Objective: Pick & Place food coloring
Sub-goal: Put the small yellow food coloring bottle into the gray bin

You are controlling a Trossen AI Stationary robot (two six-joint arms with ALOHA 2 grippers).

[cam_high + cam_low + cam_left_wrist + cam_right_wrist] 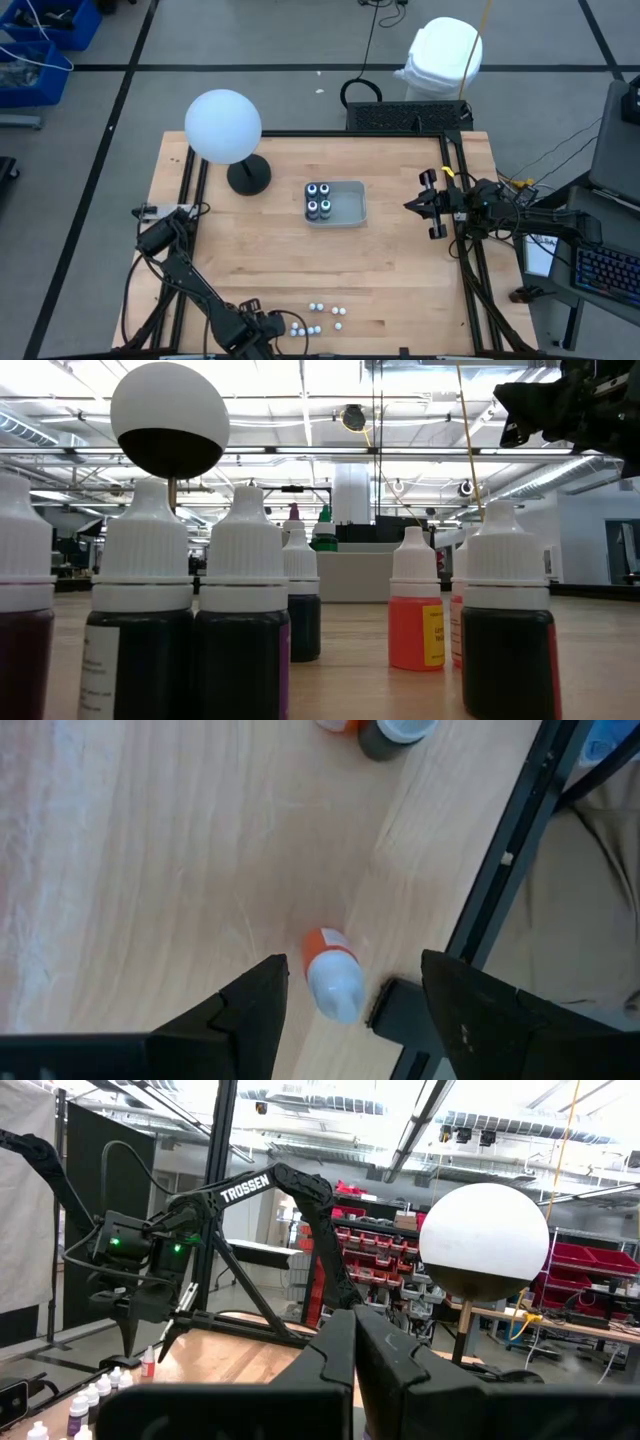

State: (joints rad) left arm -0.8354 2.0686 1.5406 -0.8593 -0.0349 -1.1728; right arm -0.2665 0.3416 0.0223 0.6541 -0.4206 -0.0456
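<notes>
At the left of the table we see the left gripper (283, 322) low over the near edge, its fingers (255, 1010) spread apart and pointing down. An orange bottle (331, 979) with a white cap stands between them, just beside the table's dark rail (500, 880); we cannot tell whether either finger touches it, and nothing is lifted. Just right of this gripper, more small white-capped bottles (328, 316) stand loosely grouped on the wood near the front edge. Farther back on the left stands a white globe lamp (223, 126) on a dark round base. Near the table's middle sits a grey tray (350, 205) holding four dark jars (319, 200) with pale tops, packed in its left end. At the right edge, the right gripper (411, 204) hovers well above the table, its fingers pressed together and holding nothing, pointing toward the tray.
</notes>
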